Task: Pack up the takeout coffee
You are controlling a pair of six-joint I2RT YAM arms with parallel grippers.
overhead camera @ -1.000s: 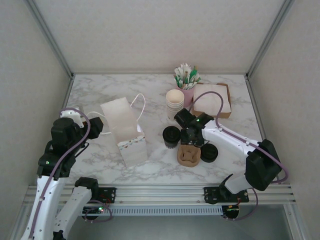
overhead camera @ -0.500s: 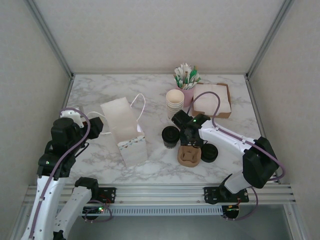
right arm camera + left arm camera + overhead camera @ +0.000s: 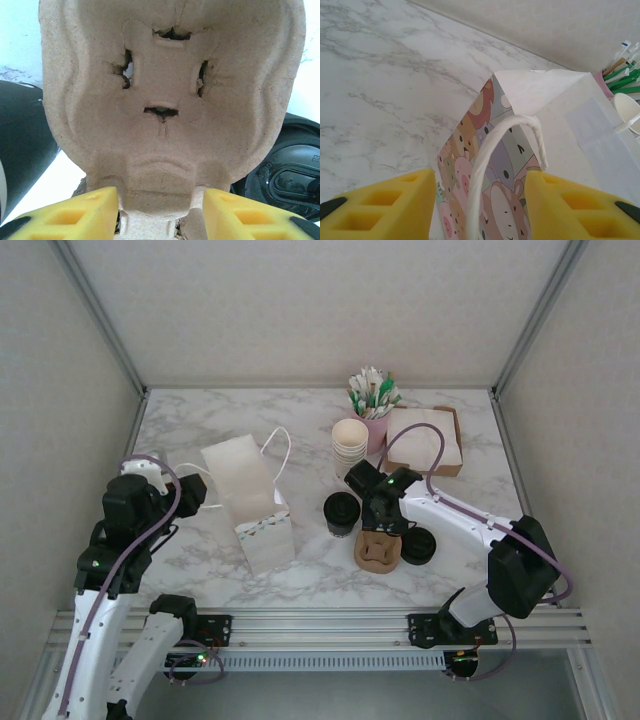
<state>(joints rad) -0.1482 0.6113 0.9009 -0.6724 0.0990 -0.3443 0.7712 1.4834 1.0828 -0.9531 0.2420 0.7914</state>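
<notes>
A short stack of cream-beige paper cups (image 3: 350,443), the takeout coffee cups, stands at the back centre, and its rim (image 3: 626,108) shows at the right edge of the left wrist view. The white paper bag (image 3: 252,502) stands left of centre, its cartoon-printed side (image 3: 510,165) facing my left gripper (image 3: 192,495). That gripper (image 3: 479,202) is open, with the bag's white handle (image 3: 490,150) running loosely between its jaws. My right gripper (image 3: 383,520) hangs over the brown pulp carrier (image 3: 378,552). It (image 3: 160,205) is open and straddles the far end of the carrier (image 3: 170,90).
A pink cup of green-and-white sticks (image 3: 375,405) and a brown tray of napkins (image 3: 428,440) sit at the back right. A black round cup (image 3: 343,512) stands left of the carrier and a black lid (image 3: 418,546) lies right of it.
My right arm has shifted slightly to the left above the carrier. The left arm, the bag and the carrier have not moved.
</notes>
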